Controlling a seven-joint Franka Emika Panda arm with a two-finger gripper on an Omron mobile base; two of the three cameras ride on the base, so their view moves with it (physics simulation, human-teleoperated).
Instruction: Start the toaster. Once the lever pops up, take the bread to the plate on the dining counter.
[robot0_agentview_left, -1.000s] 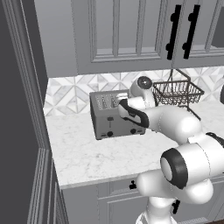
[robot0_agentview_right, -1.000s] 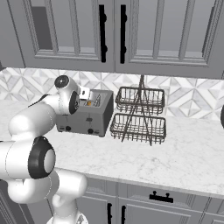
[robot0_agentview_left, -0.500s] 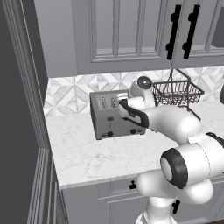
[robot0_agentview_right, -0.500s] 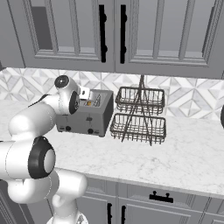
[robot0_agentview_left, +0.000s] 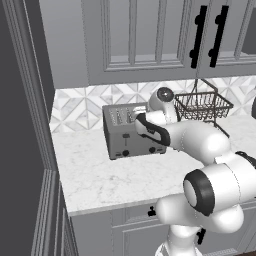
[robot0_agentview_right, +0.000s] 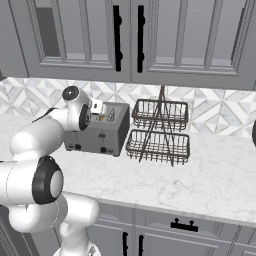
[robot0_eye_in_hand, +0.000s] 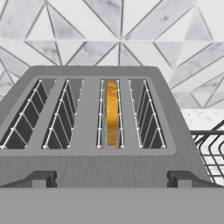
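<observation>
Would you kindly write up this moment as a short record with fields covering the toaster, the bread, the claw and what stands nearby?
toaster: grey four-slot toaster on the marble worktop, against the tiled wall
bread: orange-crusted bread sits down in one inner slot, the third from the left in the hand view; the other three slots are bare
claw: open claw held over the toaster top, gripping nothing
nearby: two-tier wire basket stands beside the toaster
task stage: bread not yet taken out

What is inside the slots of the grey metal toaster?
In the boxy grey metal four-slot toaster, one slot holds the small bread slice with orange-brown crust; just its top edge shows, the rest is sunk inside. The other three slots show wire guides alone.
</observation>
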